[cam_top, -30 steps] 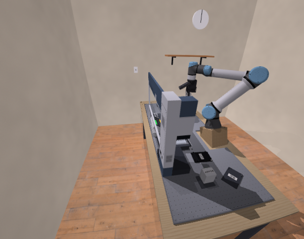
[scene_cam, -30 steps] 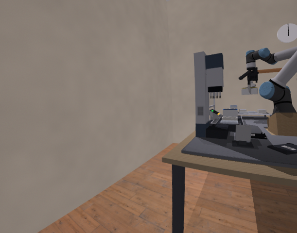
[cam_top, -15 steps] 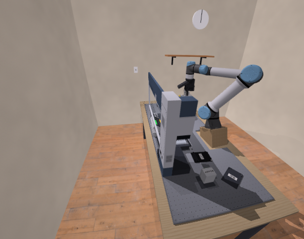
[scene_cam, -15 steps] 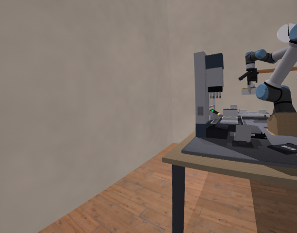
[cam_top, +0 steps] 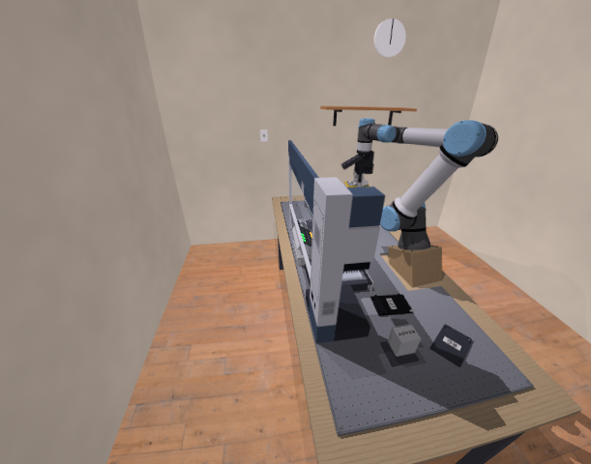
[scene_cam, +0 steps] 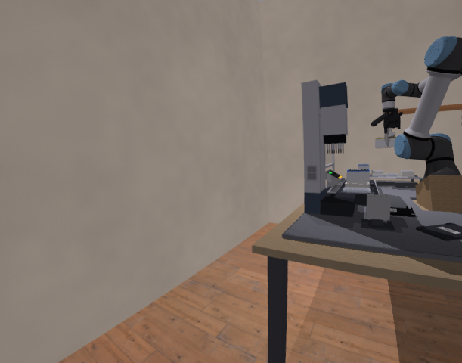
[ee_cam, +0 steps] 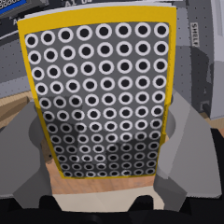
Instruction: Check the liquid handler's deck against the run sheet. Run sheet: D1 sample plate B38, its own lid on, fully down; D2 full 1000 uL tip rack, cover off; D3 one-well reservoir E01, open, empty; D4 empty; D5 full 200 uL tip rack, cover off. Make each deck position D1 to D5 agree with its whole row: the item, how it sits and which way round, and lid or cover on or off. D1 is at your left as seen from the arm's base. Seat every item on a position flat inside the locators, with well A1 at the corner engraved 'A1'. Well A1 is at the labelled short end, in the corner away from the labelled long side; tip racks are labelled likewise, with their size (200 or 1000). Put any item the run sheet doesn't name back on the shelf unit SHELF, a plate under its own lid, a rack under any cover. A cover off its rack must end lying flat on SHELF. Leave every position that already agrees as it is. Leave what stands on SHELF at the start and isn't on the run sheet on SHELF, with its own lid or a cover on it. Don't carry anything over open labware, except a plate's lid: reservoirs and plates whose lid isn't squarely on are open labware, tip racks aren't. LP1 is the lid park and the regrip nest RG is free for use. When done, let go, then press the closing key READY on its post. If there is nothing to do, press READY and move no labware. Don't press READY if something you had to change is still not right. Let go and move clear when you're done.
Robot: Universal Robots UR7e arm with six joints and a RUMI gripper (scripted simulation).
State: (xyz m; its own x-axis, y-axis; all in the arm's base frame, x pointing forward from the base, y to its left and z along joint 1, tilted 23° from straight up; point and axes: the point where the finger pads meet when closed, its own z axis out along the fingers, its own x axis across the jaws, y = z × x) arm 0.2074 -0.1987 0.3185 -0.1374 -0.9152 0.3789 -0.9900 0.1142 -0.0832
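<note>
My gripper (cam_top: 358,181) (scene_cam: 386,137) (ee_cam: 105,91) is shut on a yellow-framed tip rack (ee_cam: 100,89) (scene_cam: 382,143). The rack has no cover and its holes show tips throughout. In the top view only a yellow sliver of the rack (cam_top: 355,185) shows behind the liquid handler's head. I hold it high above the far end of the table, level and clear of the deck. In the exterior view the deck (scene_cam: 373,186) lies below and in front, with a blue-topped rack (scene_cam: 358,175) and other low labware on it. A plate marked SHELF (ee_cam: 194,34) shows at the wrist view's right edge.
The liquid handler's tower (cam_top: 335,240) (scene_cam: 318,148) stands along the table's left side. Near the front are a black labelled nest (cam_top: 388,306), a grey box on a post (cam_top: 404,339) and a tilted black nest (cam_top: 448,345). A wall shelf (cam_top: 368,108) hangs behind the arm.
</note>
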